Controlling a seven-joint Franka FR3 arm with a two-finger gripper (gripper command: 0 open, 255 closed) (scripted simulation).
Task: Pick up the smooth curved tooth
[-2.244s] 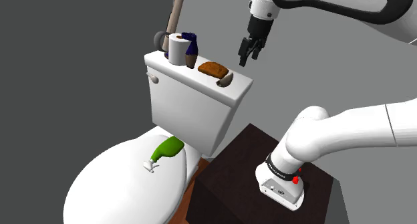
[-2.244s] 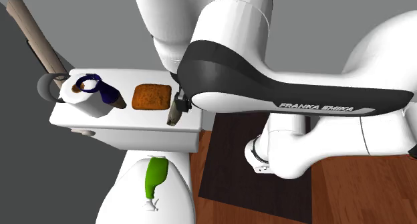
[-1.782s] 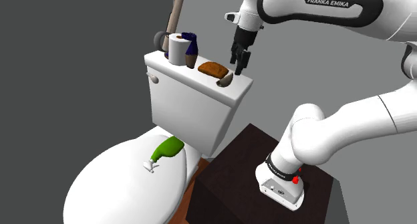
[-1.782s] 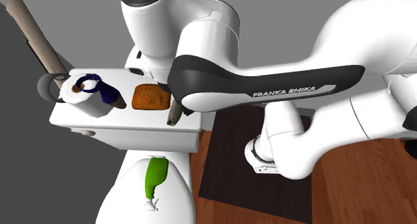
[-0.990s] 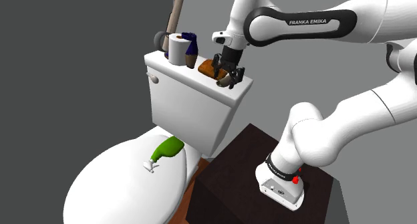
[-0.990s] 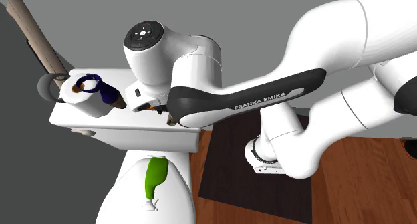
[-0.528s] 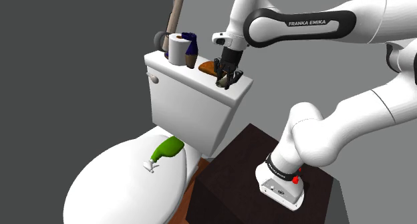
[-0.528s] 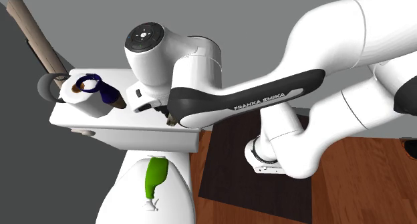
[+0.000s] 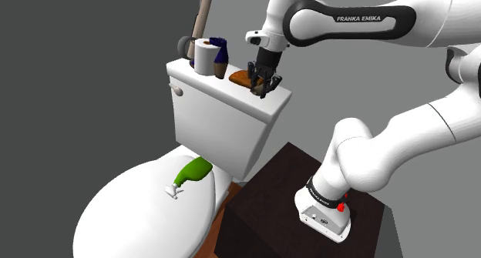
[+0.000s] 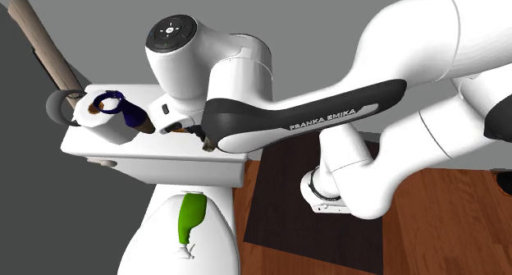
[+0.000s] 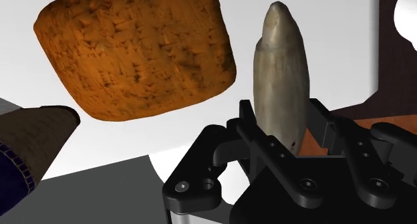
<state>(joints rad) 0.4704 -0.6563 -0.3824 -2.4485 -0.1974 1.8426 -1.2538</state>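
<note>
Tooth (image 11: 281, 75) gripped, lift begun

Clasped now in the pincer (image 9: 264, 85), fingers narrowed onto its thick end, pale tip pointing out past them. Seen upper middle of the shoulder view, over the right end of the tank lid (image 9: 220, 84), just beside the brown slab (image 11: 137, 52). Two seconds back hung open, well above; half a second back sat slightly lower. Looks like grasp made and tooth just leaving the lid; raising clear remains.
</note>
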